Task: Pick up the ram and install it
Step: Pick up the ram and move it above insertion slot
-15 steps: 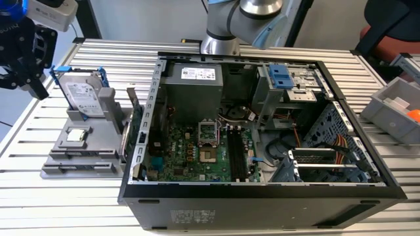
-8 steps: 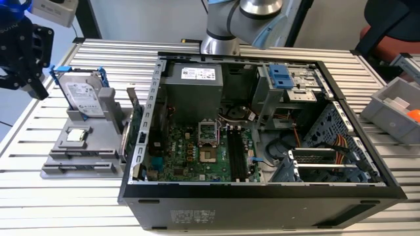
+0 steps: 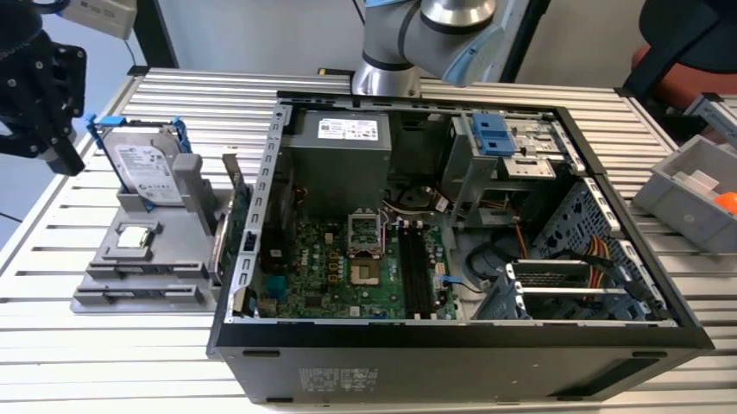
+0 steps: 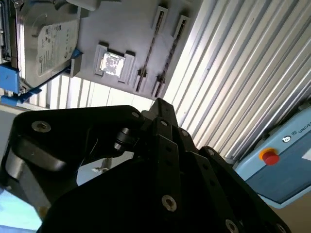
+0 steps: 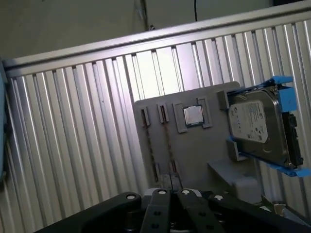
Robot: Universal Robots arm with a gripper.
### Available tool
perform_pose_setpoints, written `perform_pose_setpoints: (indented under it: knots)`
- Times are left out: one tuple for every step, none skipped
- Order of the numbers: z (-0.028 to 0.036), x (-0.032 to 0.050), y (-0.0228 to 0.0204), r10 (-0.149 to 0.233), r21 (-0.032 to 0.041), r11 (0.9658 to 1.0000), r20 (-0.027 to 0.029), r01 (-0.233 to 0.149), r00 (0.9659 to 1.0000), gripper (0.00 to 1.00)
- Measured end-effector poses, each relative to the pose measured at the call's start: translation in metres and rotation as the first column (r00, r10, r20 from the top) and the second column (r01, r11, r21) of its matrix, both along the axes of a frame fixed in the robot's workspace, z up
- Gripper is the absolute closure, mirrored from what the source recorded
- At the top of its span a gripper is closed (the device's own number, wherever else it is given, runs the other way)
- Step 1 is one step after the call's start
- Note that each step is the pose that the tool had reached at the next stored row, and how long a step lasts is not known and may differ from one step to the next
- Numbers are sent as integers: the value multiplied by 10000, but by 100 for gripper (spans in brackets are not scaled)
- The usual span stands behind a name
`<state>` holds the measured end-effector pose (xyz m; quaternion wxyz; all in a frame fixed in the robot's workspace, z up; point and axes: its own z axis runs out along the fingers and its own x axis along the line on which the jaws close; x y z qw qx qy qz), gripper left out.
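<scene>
The pick-up step is in hand, and by my judgement it has not yet reached the part. The gripper [image 5: 171, 191] hangs in the air above the table [image 3: 103, 362] at the exterior view's left. It is beside the drive [image 3: 148, 172], which stands at the far end of the grey holder [image 3: 185, 302], and it carries nothing that I can see. Its fingers are together. The ram [image 5: 167, 141], as best I can judge, is the thin dark strip standing on edge in one of the holder's two narrow slots, near the chip [image 5: 193, 115] in its square pocket. Both slots show such a strip in both wrist views, and I cannot tell whether each holds a stick. The ram is apart from the gripper, untouched and lower than it, toward the holder's near end in the exterior view. The case [image 3: 461, 354] lies open at the exterior view's right of the holder, with the green card [image 3: 236, 224] upright just beside its wall. The long black sockets [image 3: 420, 267] on the board [image 3: 334, 276] are where the stick belongs. The next move, I judge, calls for bringing the gripper over the slot, turned to close across the strip's flat faces. It then calls for a straight descent, since the slot walls leave little room.
</scene>
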<state>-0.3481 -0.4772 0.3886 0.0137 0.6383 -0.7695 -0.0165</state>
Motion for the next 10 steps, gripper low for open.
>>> perform_pose_setpoints:
  knots:
    - [0, 0, 0, 186, 0, 9998, 0, -186, 9998, 100]
    - [0, 0, 0, 364, 0, 9993, 0, -364, 9993, 100]
    - [0, 0, 0, 545, 0, 9985, -1, -545, 9985, 100]
    - [0, 0, 0, 730, 0, 9973, 0, -730, 9973, 100]
    - [0, 0, 0, 925, 0, 9957, 0, -925, 9957, 100]
    - [0, 0, 0, 1094, -1, 9940, 0, -1094, 9940, 100]
    - [0, 0, 0, 1282, 0, 9917, -1, -1282, 9917, 100]
    - [0, 0, 0, 1467, 0, 9892, 0, -1467, 9892, 100]
    - [0, 0, 0, 1633, -1, 9866, -1, -1633, 9866, 100]
    - [0, 0, 0, 1821, 0, 9833, 0, -1821, 9833, 100]
